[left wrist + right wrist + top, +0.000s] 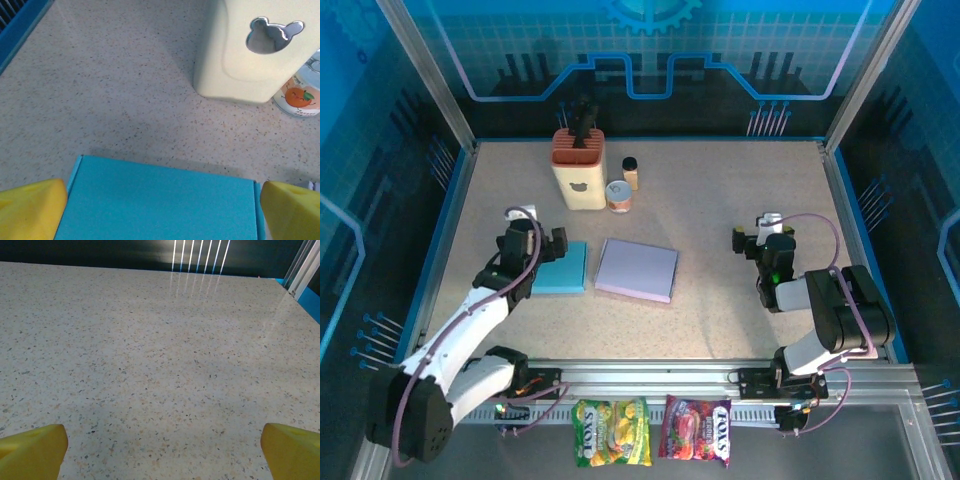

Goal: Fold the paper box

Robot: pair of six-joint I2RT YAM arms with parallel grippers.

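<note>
The blue paper box [563,268] lies flat on the table [720,190], at about 9 o'clock from the table's middle. Close by it at its 3 o'clock side lies a lilac paper box [637,269], also flat. The left gripper [162,207] hangs over the blue box with its claw released, one yellow finger at each side, grasping nothing. At 11 o'clock stands a cream holder [245,50], with a small can [618,196] just beside it. The right gripper [162,450] is at 3 o'clock, well apart from both boxes, over bare table, its claw also released and empty.
</note>
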